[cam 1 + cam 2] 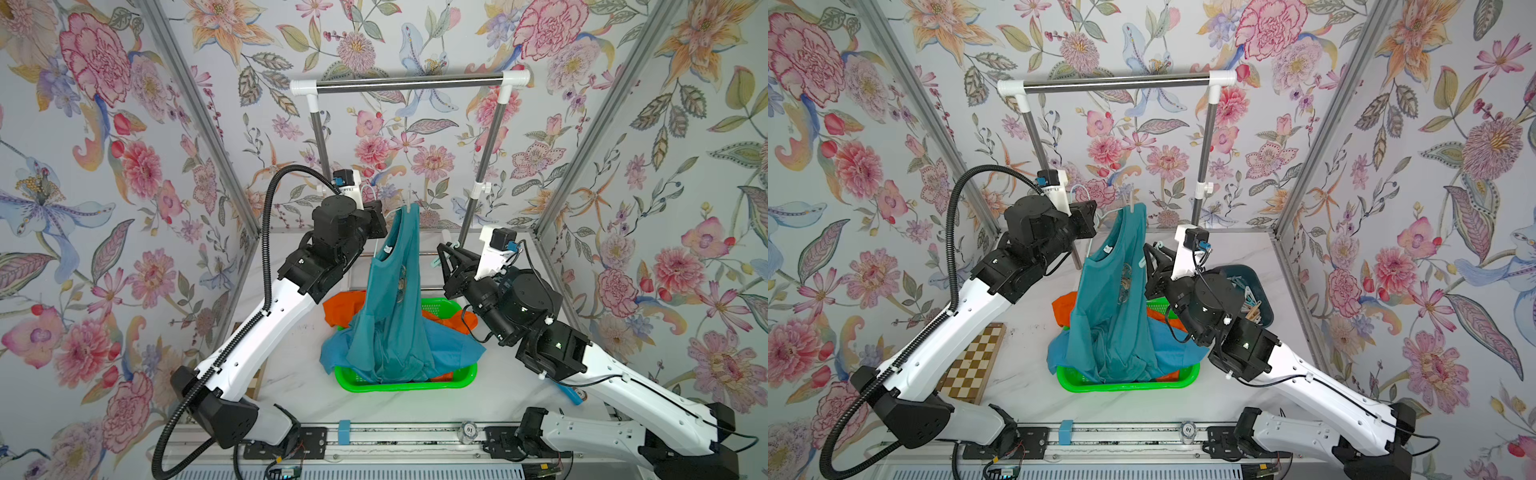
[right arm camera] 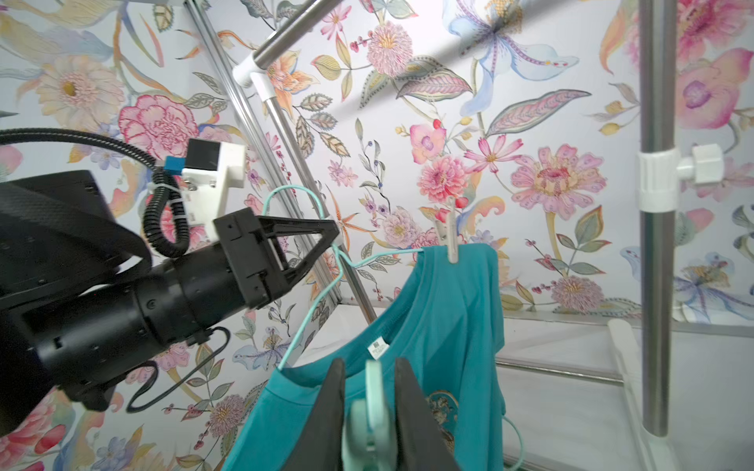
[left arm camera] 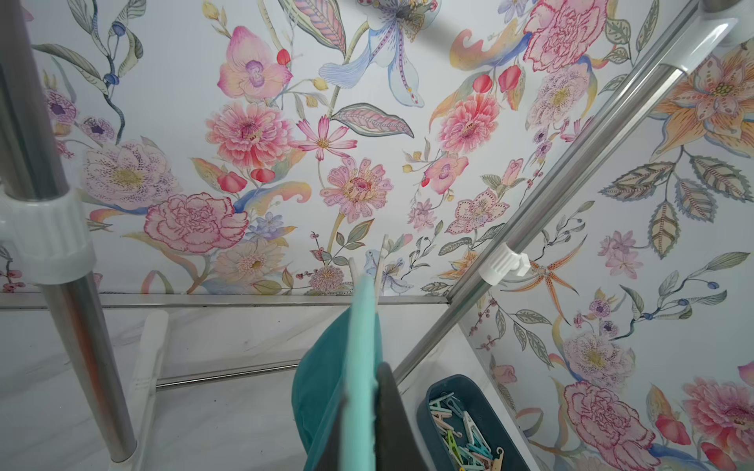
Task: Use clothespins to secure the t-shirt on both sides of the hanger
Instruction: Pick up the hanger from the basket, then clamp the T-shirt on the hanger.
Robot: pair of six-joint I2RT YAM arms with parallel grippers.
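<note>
A teal t-shirt (image 1: 390,299) (image 2: 440,318) hangs on a mint wire hanger (image 2: 310,200) above the basket. My left gripper (image 2: 335,244) (image 3: 361,416) is shut on the hanger's neck just under the hook. A beige clothespin (image 2: 451,240) (image 1: 409,199) is clipped on the shirt's far shoulder. The near shoulder carries no clip. My right gripper (image 2: 369,367) (image 1: 440,255) is shut on a mint clothespin (image 2: 369,407), close to the shirt's collar on the near side. More clothespins (image 3: 461,428) lie loose in a bin.
A green basket (image 1: 399,386) under the shirt holds orange and blue clothes. The dark blue clothespin bin (image 1: 1256,286) sits behind my right arm. A metal rack's top bar (image 1: 409,81) and two uprights stand at the back. A chessboard (image 1: 976,365) lies by the left arm.
</note>
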